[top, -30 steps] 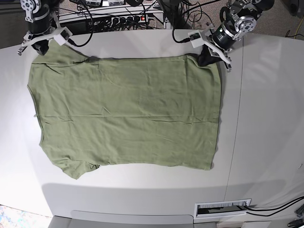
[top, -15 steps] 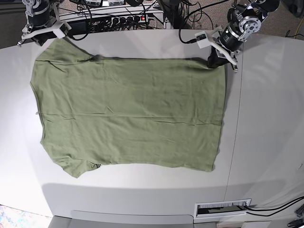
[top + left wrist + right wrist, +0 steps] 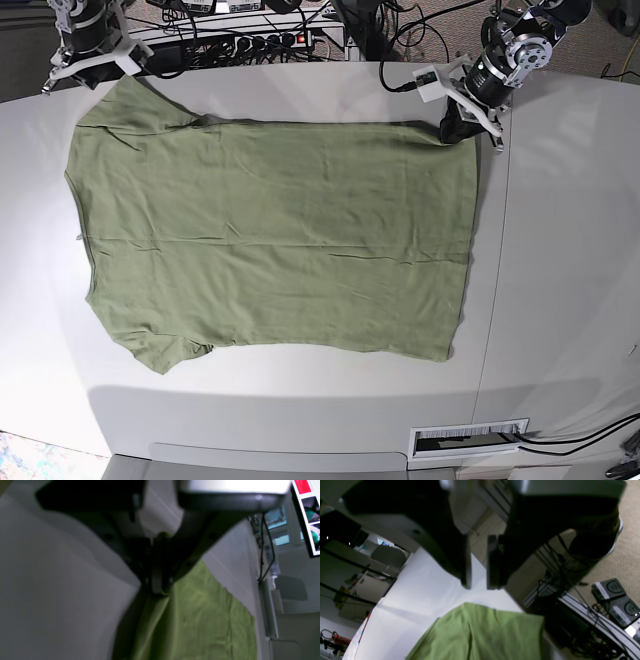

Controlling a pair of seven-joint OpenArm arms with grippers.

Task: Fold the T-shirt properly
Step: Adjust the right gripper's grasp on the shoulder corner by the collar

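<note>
The olive-green T-shirt point(image 3: 270, 240) lies spread flat across the white table point(image 3: 560, 250), its sleeves toward the left of the base view. My left gripper point(image 3: 458, 125) is at the shirt's far right corner. In the left wrist view the left gripper point(image 3: 160, 586) is shut on a pinch of the T-shirt point(image 3: 200, 620). My right gripper point(image 3: 90, 72) hovers at the far left, just beyond the sleeve. In the right wrist view the right gripper point(image 3: 478, 586) stands open with a narrow gap and nothing in it, above the T-shirt's point(image 3: 482, 635) sleeve edge.
Cables and a power strip point(image 3: 255, 42) run behind the table's far edge. A seam point(image 3: 497, 300) crosses the table right of the shirt. A labelled slot point(image 3: 468, 438) sits at the front right edge.
My right gripper has opened, let go of the sleeve corner and drawn back toward the far edge. My left gripper has pulled its corner slightly outward, so the far edge lies straighter.
</note>
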